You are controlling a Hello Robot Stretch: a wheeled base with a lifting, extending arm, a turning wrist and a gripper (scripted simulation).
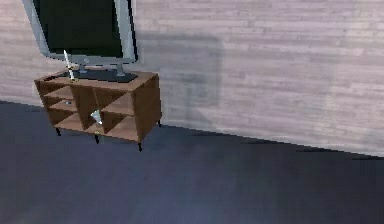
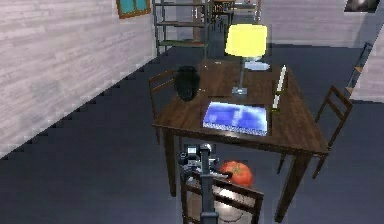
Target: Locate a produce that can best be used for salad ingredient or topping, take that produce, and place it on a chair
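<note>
Judging step as placing: red-orange round produce, tomato-like (image 2: pixel 236 172), shows just right of dark arm bar, at near edge of dark brown wooden table (image 2: pixel 300 135), above brown wooden chair's back (image 2: pixel 228 200). Gripper (image 2: pixel 190 160) is right of bar; you cannot tell its finger state, nor whether it holds anything. Centre produce over seat, lower slowly, mind table edge; it may roll. Table carries yellow-shaded lamp (image 2: pixel 245 42), black pot (image 2: pixel 187 82), blue flat rectangle (image 2: pixel 237 116). Dark floor, pale plank walls. Ahead, wooden TV stand (image 1: pixel 140 100).
</note>
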